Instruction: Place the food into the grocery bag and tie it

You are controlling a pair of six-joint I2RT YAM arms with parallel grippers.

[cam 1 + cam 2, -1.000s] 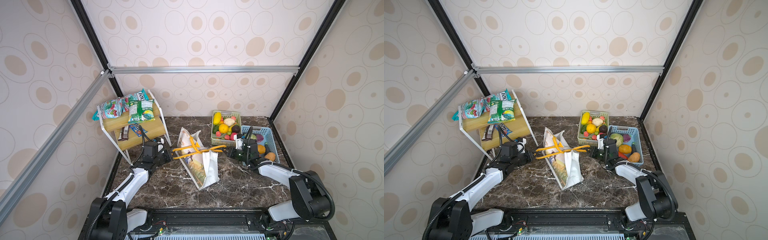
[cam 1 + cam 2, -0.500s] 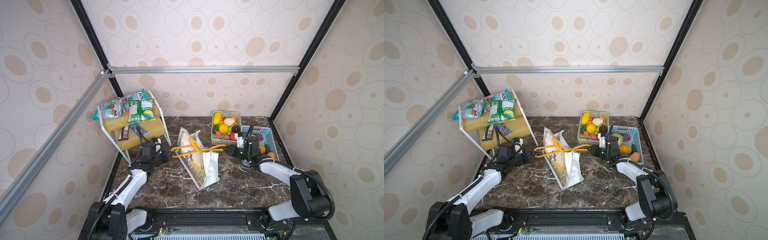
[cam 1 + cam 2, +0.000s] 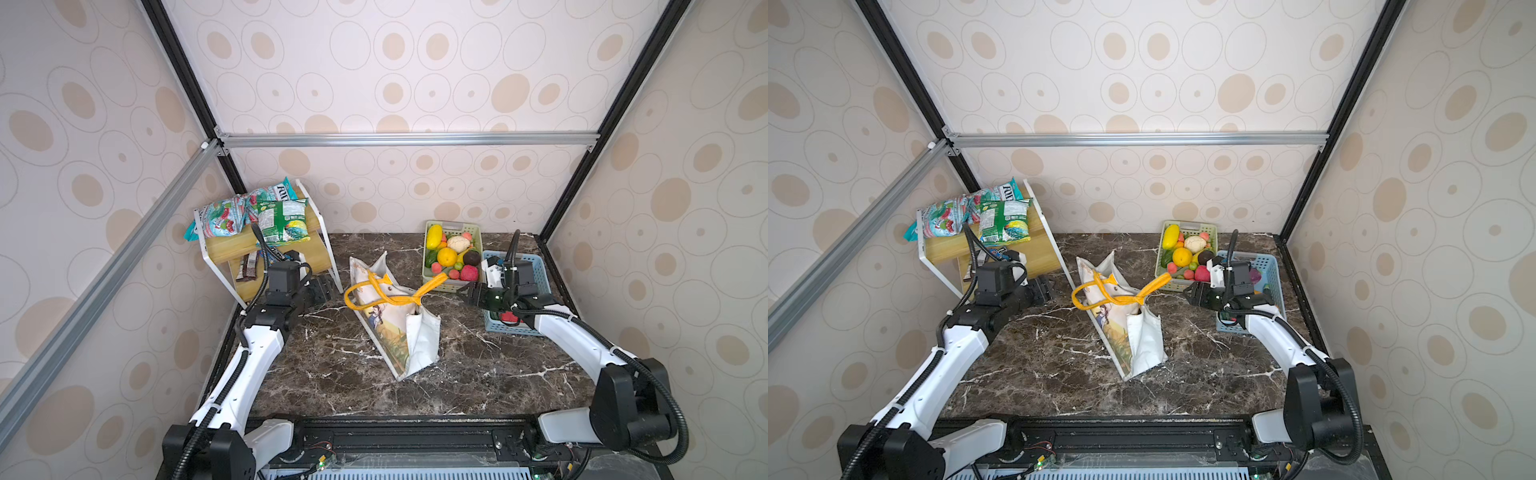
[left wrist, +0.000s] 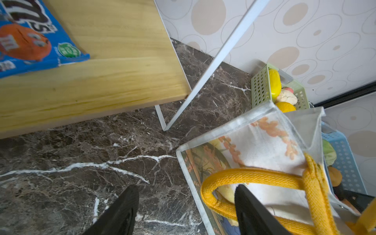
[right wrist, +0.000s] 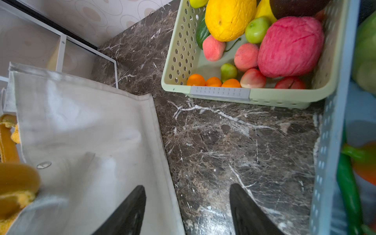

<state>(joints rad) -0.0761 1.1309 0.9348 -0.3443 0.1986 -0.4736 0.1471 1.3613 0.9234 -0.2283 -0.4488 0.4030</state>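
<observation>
**Marble table in papered booth, knotted bag at centre**

Table (image 3: 332, 374): dark brown marble, white-veined, with a black rail at the near edge.
Enclosure: cream wallpaper (image 3: 415, 62) with beige ovals, black corner posts, aluminium bar (image 3: 395, 139) across the back.
Grocery bag (image 3: 409, 332): stands mid-table, white, farm print outward, yellow handles (image 3: 382, 297) knotted over its mouth. Contents: cannot tell.
Food (image 3: 447, 256): heaped in green basket (image 3: 455, 227) at back right, more in blue basket (image 3: 542, 270) just beside it.
Shelf rack (image 3: 226, 245): at back left, snack packets (image 3: 270, 214) on top.
Left claw (image 3: 328, 289): beside the bag, near the rack, jaws apart, grips nothing.
Right claw (image 3: 463, 293): between bag and baskets, jaws apart, grips nothing.
</observation>
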